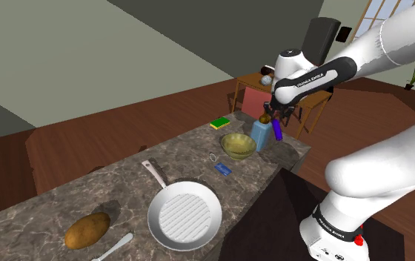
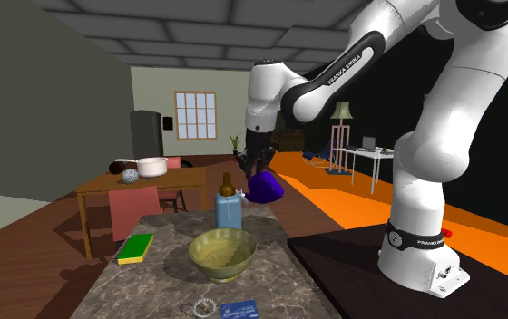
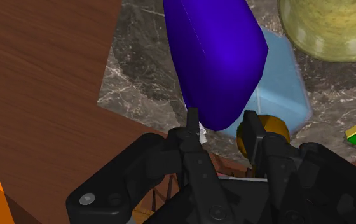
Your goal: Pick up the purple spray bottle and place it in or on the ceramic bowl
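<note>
1. Now: gripper (image 3: 221, 124) is clenched on the purple spray bottle (image 3: 218, 57) at its narrow end. Bottle hangs in the air, near the blue bottle (image 1: 260, 135).
2. Step, I'd say: carry. Pick done, place not yet.
3. Yellow-green bowl (image 1: 238, 144) sits approx. 8 o'clock of it, shoulder view.
4. Next needs: shift that way, clear blue bottle, lower, release.

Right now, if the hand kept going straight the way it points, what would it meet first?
The hand clasps the purple spray bottle, which leads. Straight on, that would probably strike the light blue bottle just beyond, before the marble counter; depth is unclear.
</note>
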Tool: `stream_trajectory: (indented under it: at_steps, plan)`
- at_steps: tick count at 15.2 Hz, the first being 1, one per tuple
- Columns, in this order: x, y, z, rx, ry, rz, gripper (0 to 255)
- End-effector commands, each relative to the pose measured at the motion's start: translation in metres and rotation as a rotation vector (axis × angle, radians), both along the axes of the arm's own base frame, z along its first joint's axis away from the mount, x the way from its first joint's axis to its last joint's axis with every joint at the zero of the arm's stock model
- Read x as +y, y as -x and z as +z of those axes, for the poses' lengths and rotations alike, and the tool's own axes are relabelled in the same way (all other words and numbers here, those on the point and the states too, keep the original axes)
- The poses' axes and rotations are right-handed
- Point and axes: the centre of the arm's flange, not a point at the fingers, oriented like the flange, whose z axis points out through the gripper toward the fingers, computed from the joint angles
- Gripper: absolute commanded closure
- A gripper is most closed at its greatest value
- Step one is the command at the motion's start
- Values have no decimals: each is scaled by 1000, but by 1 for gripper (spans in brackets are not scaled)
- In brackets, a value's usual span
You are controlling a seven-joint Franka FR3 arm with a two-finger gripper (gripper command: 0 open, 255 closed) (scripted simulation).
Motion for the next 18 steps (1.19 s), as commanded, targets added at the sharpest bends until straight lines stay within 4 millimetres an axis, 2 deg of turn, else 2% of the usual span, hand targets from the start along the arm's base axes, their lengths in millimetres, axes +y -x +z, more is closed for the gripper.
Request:
stream_trajectory:
  at_steps: [1,16,18]
  plan:
    - [1,-1,8,0,0,0,255]
    - [165,-118,-11,0,0,0,255]
    - [165,-118,-22,0,0,0,255]
